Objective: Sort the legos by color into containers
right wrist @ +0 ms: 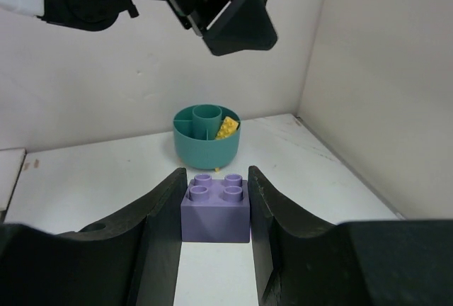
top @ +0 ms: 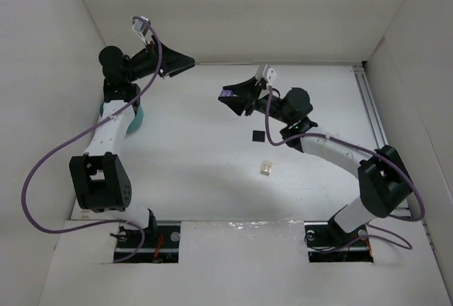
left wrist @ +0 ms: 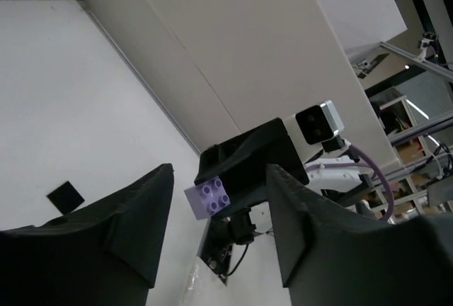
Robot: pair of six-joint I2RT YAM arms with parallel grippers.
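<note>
Right tool is clamped on a lilac two-by-two brick, its four studs in view, held off the white worktop just above the centre of the overhead view. Left tool, at the upper left of that view, is raised with its fingers apart and nothing between them. Its own camera looks through the gap at the lilac brick in the other tool. The round teal bowl sits at the left of the overhead view, mostly covered there by the left arm. From the right wrist camera it appears in the middle distance, straight ahead of the held brick and well apart from it. One compartment on its right side holds yellow pieces, so the yellow sorting looks at least begun. As far as can be judged, the lilac brick is not yet in the bowl. A cream brick and a flat black square lie loose on the worktop near the centre, below the right tool. The low viewing angle hides the floors of the other compartments, so their contents cannot be told. No red bricks show in any view. A tiny yellow speck at the bowl's foot is too small to identify.
</note>
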